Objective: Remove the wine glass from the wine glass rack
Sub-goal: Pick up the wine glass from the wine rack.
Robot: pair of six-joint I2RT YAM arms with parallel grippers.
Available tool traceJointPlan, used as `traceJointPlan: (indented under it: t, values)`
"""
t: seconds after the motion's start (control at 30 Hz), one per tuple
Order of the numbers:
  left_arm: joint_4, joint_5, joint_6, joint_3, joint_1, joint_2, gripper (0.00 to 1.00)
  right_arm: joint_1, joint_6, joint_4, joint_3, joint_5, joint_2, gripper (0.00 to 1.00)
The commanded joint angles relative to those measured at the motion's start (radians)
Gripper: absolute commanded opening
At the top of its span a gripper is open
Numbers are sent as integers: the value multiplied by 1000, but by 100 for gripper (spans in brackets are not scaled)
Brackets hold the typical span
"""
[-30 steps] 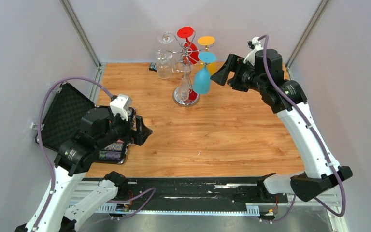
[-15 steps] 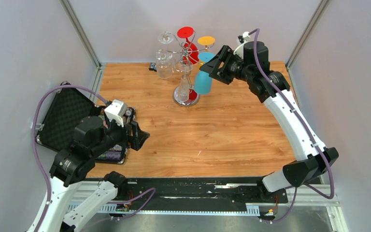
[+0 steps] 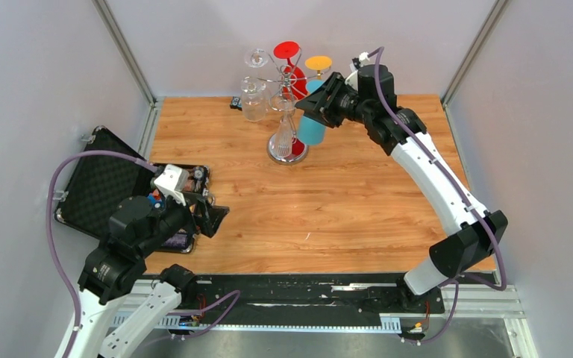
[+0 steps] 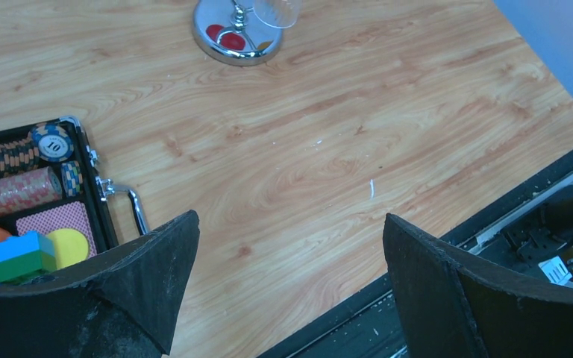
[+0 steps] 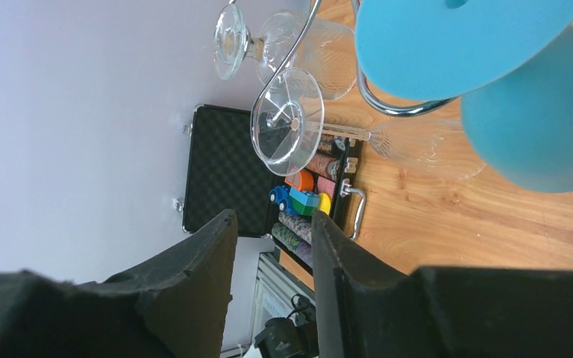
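Right jaws half-closed, empty, just in front of blue wine glass (image 3: 312, 128) hanging bowl-down, stem vertical, on wine glass rack (image 3: 298, 155). Left jaws spread wide, empty, well apart; right nearer.

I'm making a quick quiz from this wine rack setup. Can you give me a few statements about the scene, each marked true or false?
1. The blue wine glass hangs bowl-down on the wine glass rack. True.
2. The left gripper holds a clear glass. False: it is open and empty, beside the black case.
3. The black case is closed. False: its lid is open and poker chips show inside.
4. The right gripper is up at the rack, beside the blue wine glass. True.
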Motion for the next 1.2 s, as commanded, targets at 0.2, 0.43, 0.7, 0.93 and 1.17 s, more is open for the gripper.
traceJointPlan:
  t: [0.2,0.43,0.7,0.93,1.17]
  values:
    - [107,-16,-8,-63,-1,-85,100,63,73,73,-23,138,21,32]
    - [126,-25,-11,-98,-1,-123,100,95,120,102,-55,230,19,31]
    - [134,-41,-9,-112,-2,-159,100,120,188,150,-82,303,25,31]
    - [136,-59,-4,-121,-2,-174,100,129,235,177,-76,324,49,28]
    - [138,-70,-3,-127,-1,-198,100,134,256,190,-80,365,61,25]
